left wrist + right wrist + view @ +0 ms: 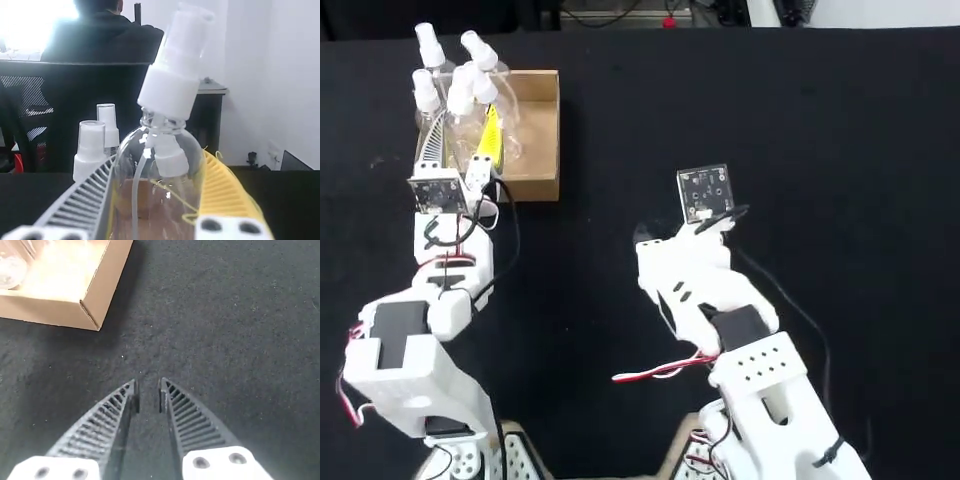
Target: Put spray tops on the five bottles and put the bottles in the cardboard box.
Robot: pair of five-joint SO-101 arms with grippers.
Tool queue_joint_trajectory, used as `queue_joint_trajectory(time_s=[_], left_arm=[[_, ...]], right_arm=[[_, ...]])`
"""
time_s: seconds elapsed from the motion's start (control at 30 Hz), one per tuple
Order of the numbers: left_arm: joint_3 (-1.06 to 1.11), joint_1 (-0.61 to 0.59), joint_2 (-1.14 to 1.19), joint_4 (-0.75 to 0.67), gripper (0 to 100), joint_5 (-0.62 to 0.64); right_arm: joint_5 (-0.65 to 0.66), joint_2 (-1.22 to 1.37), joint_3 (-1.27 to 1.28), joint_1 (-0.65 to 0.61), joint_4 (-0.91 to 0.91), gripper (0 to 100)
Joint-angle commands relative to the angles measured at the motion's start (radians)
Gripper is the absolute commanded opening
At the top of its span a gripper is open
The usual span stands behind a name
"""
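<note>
My left gripper is shut on a clear bottle, held between a grey and a yellow finger at the cardboard box. The bottle's white spray top sits tilted on its neck. Other bottles with white spray tops stand in and beside the box, and two of those tops rise just behind the held bottle. My right gripper hangs over bare black cloth near the table's middle, open by a narrow gap with nothing between its fingers. The right arm is right of the box.
A corner of the cardboard box lies just ahead of my right gripper, with a clear bottle inside. Black cloth covers the whole table. Chairs and a desk stand in the room behind the box.
</note>
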Motion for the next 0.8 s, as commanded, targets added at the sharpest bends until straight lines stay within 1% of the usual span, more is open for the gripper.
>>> queue_joint_trajectory(time_s=[0.0, 0.07, 0.17, 0.67, 0.77], left_arm=[[-0.084, -0.045, 0.021, -0.025, 9, 0.038], [-0.090, -0.061, 0.034, -0.025, 9, 0.091], [-0.087, -0.068, 0.043, -0.025, 9, 0.127], [-0.157, -0.068, 0.141, -0.026, 9, 0.129], [-0.157, -0.074, 0.149, -0.068, 9, 0.129]], right_arm=[[0.009, -0.019, -0.007, -0.015, -0.023, 7.3], [0.009, -0.019, -0.007, -0.015, -0.023, 7.4], [0.009, -0.019, -0.007, -0.015, -0.023, 7.4], [0.009, -0.019, -0.007, -0.015, -0.023, 7.4], [0.009, -0.019, -0.007, -0.015, -0.023, 7.4]])
